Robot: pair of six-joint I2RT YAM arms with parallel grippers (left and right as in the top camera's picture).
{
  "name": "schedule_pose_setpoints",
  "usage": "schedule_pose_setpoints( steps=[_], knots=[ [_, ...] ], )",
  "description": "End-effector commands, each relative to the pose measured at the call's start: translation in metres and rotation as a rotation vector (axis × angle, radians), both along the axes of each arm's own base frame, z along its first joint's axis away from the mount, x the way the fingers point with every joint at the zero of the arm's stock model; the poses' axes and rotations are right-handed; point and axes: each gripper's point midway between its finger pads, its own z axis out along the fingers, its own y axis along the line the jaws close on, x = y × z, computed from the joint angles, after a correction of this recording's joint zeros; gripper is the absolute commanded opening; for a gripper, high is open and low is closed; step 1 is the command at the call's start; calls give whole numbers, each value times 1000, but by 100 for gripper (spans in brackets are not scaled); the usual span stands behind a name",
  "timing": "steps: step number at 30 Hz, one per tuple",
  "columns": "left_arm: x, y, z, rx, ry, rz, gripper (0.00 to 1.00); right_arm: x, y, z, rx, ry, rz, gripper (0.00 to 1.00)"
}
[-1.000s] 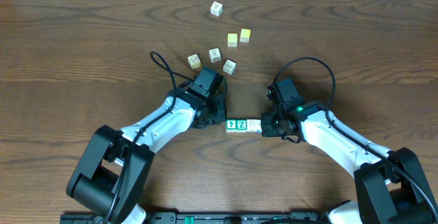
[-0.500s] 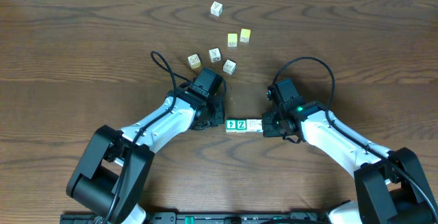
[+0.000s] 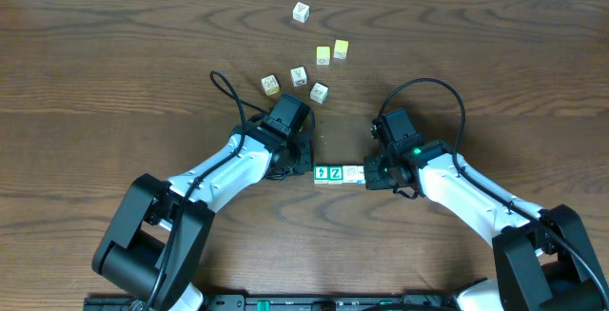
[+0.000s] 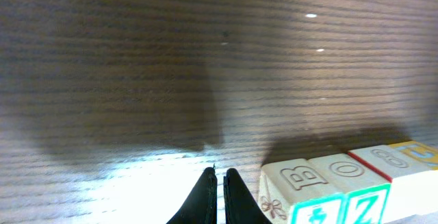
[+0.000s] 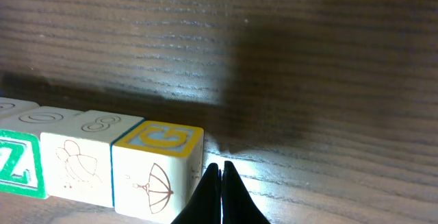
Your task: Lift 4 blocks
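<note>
Four blocks point(image 3: 340, 174) lie in one touching row on the table point(image 3: 114, 64), strung between our two sets of jaws. The left gripper point(image 4: 220, 176), fingers pressed together and holding nothing, sits just off one end; the right gripper point(image 5: 220, 170), likewise pressed together, sits hard by the other. Uneven end pressure could buckle the row and spill the middle pair
</note>
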Motion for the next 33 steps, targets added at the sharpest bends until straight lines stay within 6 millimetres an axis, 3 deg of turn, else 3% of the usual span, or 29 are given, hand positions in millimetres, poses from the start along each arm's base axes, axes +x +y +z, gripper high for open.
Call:
schedule_pose_setpoints(
  steps=[1,11,21,33],
  knots=[
    [-4,-4,-3,-17,7,-23,7,3,-3,-2,-17,-11,10,1],
    [-2,-23,0,-52,-47,-65,7,7,-2,-2,-12,-23,8,1],
    [-13,-6,-18,12,-26,-41,7,6,-2,-6,-12,-12,-6,1],
    [-7,0,-18,17,-35,-19,7,6,-2,-6,-12,-12,-6,1]
  ],
)
